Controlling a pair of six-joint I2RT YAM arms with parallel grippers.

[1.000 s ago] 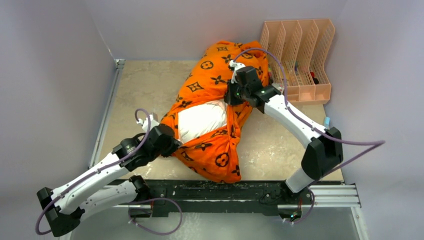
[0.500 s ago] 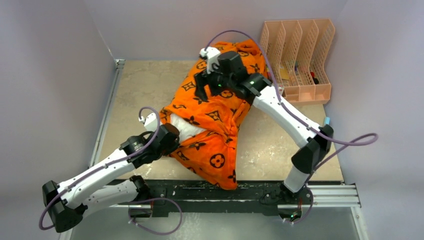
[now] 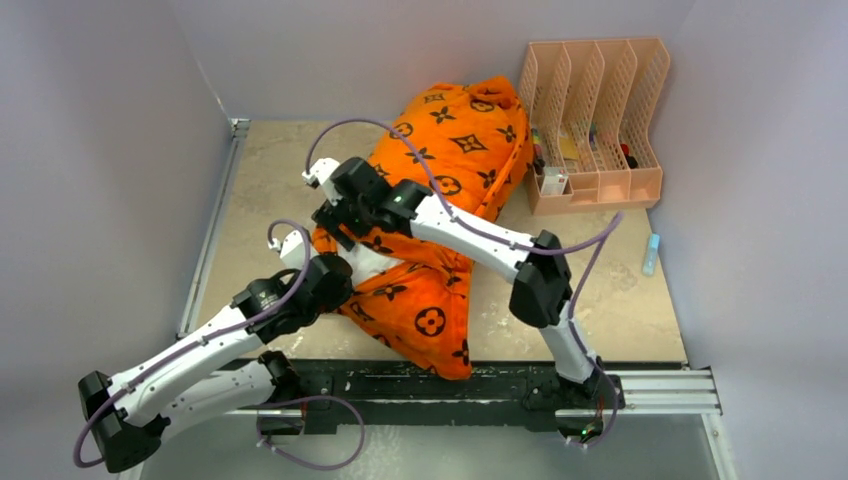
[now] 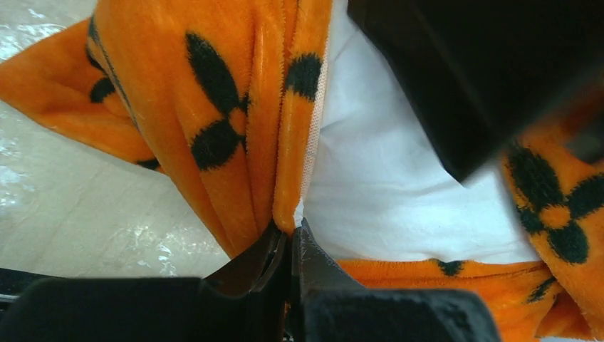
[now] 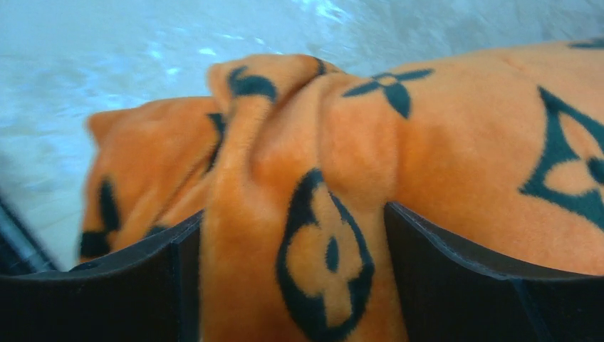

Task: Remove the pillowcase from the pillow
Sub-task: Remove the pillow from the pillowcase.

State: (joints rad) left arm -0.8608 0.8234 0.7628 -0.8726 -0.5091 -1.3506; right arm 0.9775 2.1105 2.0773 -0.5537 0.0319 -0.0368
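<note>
The orange pillowcase (image 3: 450,150) with black motifs lies diagonally across the table, still around the white pillow (image 3: 372,262), of which only a small patch shows at the near-left opening. My left gripper (image 3: 335,275) is shut on the pillowcase's hem (image 4: 299,206), right beside the white pillow (image 4: 399,178). My right gripper (image 3: 335,215) hangs just above that opening. In the right wrist view its jaws stand wide apart around a bunched ridge of pillowcase (image 5: 313,178) that fills the gap of the right gripper (image 5: 293,228).
A peach slotted file organiser (image 3: 595,110) with small items stands at the back right, close to the pillowcase's far end. A small blue object (image 3: 651,253) lies near the right table edge. Walls close in left, right and behind. The black rail (image 3: 450,385) runs along the front.
My right gripper let go at the right edge of the white patch, opened, and swung left and nearer to the opening. Orange fabric now covers most of the white patch. The left gripper held its grip.
</note>
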